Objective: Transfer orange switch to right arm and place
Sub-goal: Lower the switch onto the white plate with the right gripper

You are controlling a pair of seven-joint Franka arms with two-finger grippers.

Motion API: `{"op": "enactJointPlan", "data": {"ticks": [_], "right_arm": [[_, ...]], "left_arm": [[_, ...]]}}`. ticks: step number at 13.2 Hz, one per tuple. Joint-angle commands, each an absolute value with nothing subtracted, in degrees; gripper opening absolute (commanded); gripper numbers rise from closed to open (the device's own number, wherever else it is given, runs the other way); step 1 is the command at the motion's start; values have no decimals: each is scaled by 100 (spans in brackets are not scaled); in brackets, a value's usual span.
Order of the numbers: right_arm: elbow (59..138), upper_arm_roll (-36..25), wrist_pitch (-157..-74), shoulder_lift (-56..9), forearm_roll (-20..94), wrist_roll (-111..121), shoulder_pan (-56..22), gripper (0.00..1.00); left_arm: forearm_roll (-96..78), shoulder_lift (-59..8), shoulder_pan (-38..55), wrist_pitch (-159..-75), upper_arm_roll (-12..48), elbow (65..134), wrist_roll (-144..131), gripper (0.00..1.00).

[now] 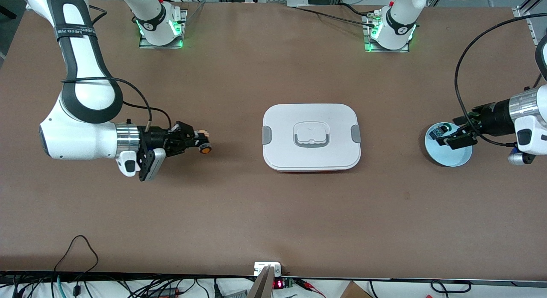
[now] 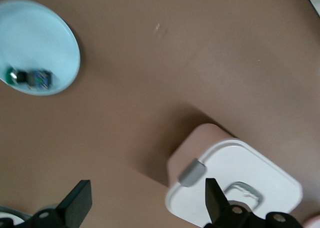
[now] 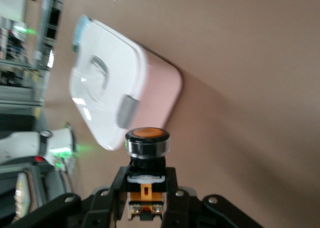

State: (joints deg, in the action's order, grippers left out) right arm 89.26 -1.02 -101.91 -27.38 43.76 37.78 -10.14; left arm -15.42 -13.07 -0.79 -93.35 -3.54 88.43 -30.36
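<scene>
The orange switch (image 1: 205, 149) is clamped in my right gripper (image 1: 194, 140), which is shut on its black body and orange-yellow rear block. It hangs over bare table toward the right arm's end, with its orange cap pointing at the white box. In the right wrist view the orange switch (image 3: 147, 143) sticks out from between the fingers of the right gripper (image 3: 146, 188). My left gripper (image 1: 448, 137) stands open over the light blue dish with nothing between its fingers (image 2: 80, 200).
A white lidded box (image 1: 310, 137) with grey clips sits mid-table. The light blue dish (image 1: 448, 157) toward the left arm's end holds a black-and-blue switch with a green cap (image 1: 440, 130). Cables run along the table edge nearest the front camera.
</scene>
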Motion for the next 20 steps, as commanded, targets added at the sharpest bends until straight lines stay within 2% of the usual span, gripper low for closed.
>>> {"op": "enactJointPlan", "data": {"ticks": [1,3,6,9,15,16,20], "right_arm": [[9035,-35,-10143,-2619,3231,4191,-678,16],[9035,-35,-10134,-2637,2062,4612,-511,16],[9271,-26,-10203,-2672,470,5560,-300,16],[9587,-9,-10642,-2637,-367,6194,-237,16],[10896,-9,-12547,-2558,-799,7004,-53,16],[11072,-9,-12812,-2549,-817,7127,-44,16],[11583,-9,-13639,-2505,-835,7523,-53,16]], "left_arm": [[-671,-950,-70,-9281,-317,9130,-2252,100],[-151,-731,-62,-9377,-308,9377,-1987,100],[105,-370,-44,-10009,-299,9808,-1802,100],[106,-369,61,-10002,-264,9677,-1766,100],[132,-395,62,-10072,-35,9563,-1679,100],[228,-413,62,-10081,-35,9362,-1566,100],[281,-466,62,-9486,-26,8870,-1494,100]]}}
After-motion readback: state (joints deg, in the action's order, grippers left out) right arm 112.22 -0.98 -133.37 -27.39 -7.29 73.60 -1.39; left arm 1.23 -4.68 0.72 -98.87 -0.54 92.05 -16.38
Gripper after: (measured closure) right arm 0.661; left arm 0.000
